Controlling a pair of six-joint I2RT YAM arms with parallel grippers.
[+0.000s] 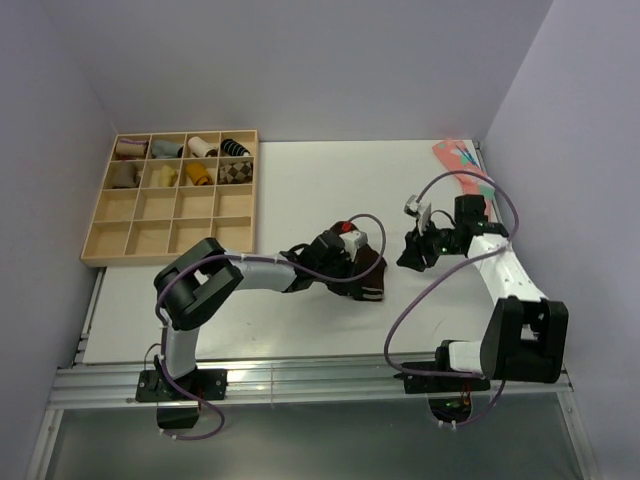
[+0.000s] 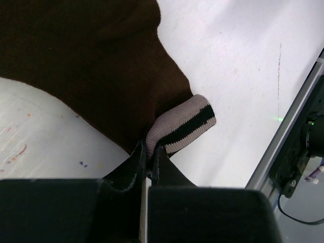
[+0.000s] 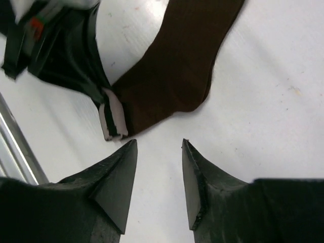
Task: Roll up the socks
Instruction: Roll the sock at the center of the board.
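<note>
dark sock (image 1: 368,268) near-far, cuff (image 2: 185,124) seemingly nearest

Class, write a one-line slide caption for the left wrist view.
Left gripper pinches the striped cuff of the dark brown sock lying on the white table.

Far end of the brown sock (image 2: 91,66) beyond both wrist views' top edge, cuff corner inside the left gripper (image 2: 150,152)
</note>
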